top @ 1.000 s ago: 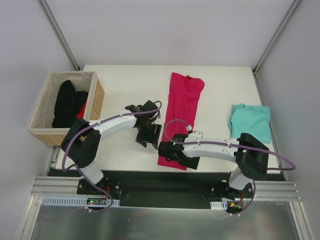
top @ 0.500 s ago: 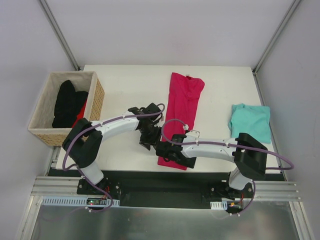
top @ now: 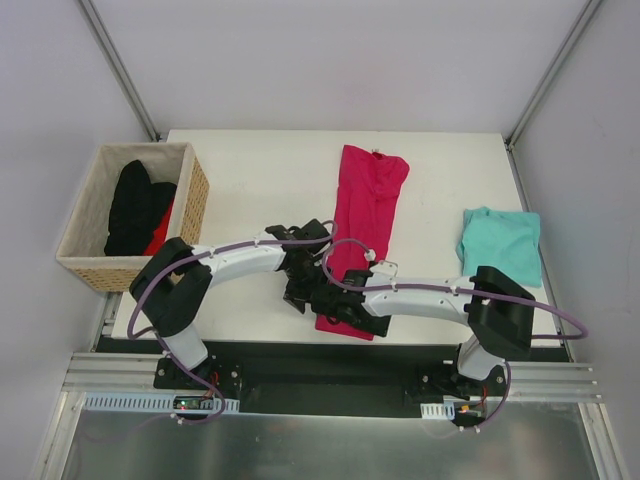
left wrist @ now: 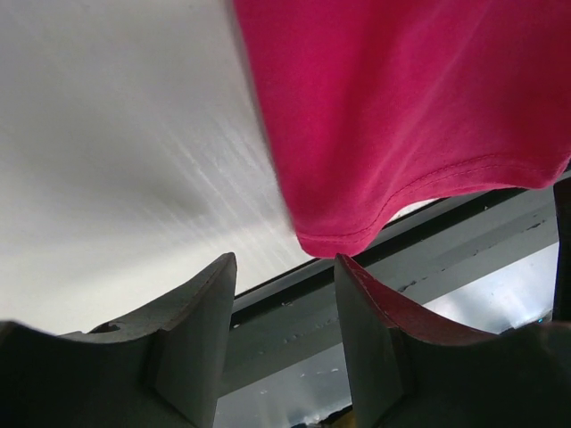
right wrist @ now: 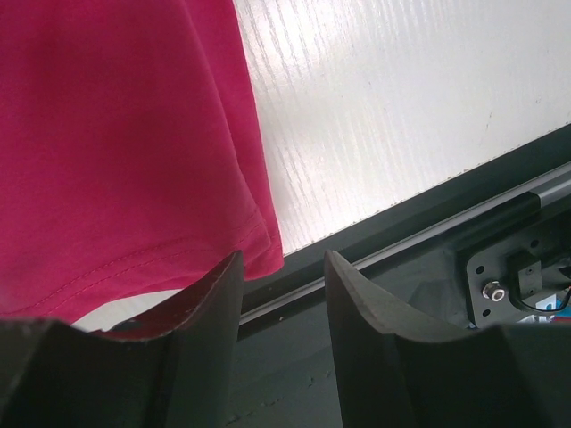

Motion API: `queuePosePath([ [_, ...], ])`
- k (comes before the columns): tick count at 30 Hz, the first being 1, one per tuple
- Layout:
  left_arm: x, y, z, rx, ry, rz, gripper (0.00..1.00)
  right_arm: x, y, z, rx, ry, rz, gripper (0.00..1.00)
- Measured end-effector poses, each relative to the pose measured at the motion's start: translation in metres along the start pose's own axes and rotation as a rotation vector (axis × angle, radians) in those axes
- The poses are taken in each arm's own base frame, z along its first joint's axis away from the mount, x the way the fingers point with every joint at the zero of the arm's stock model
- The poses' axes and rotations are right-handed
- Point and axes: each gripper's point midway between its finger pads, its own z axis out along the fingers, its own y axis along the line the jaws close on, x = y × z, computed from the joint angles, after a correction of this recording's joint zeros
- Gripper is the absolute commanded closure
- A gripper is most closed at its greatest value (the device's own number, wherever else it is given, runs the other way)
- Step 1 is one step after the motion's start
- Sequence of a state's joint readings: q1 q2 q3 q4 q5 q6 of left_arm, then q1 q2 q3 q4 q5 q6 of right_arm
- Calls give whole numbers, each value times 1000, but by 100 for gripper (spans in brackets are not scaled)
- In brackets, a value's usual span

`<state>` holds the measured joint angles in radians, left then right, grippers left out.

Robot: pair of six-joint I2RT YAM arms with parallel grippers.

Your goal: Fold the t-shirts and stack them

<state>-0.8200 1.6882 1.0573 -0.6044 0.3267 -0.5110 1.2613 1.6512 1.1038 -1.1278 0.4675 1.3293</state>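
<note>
The magenta-pink t-shirt (top: 362, 215) lies as a long narrow strip from the table's back middle to its front edge. A folded teal t-shirt (top: 500, 243) rests at the right. Both grippers hover at the pink strip's near end. My left gripper (top: 300, 293) is at its near-left corner, open and empty; in the left wrist view the pink hem corner (left wrist: 343, 234) sits just beyond the left gripper (left wrist: 285, 260). My right gripper (top: 330, 302) stands open over the hem; in the right wrist view the pink hem (right wrist: 254, 245) lies beside the left finger of the right gripper (right wrist: 283, 257), with nothing between the fingers.
A wicker basket (top: 190, 200) at the left table edge holds a black garment (top: 135, 205) and something red. The table's front edge with its dark rail (top: 330, 355) runs right below both grippers. The two arms lie close together near the front middle.
My left gripper has moved right and toward the front edge, up to the pink shirt's near-left corner, and its jaws have narrowed a little. The right gripper has edged slightly left.
</note>
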Motion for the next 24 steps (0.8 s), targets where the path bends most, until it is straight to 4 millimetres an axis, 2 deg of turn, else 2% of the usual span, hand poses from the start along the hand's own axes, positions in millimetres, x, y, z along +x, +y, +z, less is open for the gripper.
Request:
queuePosePath([
  [9, 5, -3, 13, -10, 37, 0, 52, 6, -1, 8, -1, 6, -8, 56],
  [15, 1, -5, 15, -8, 33, -5, 52, 12, -3, 16, -1, 16, -10, 56],
  [24, 0, -4, 19, -13, 42, -9, 52, 15, 3, 16, -22, 30, -5, 56],
])
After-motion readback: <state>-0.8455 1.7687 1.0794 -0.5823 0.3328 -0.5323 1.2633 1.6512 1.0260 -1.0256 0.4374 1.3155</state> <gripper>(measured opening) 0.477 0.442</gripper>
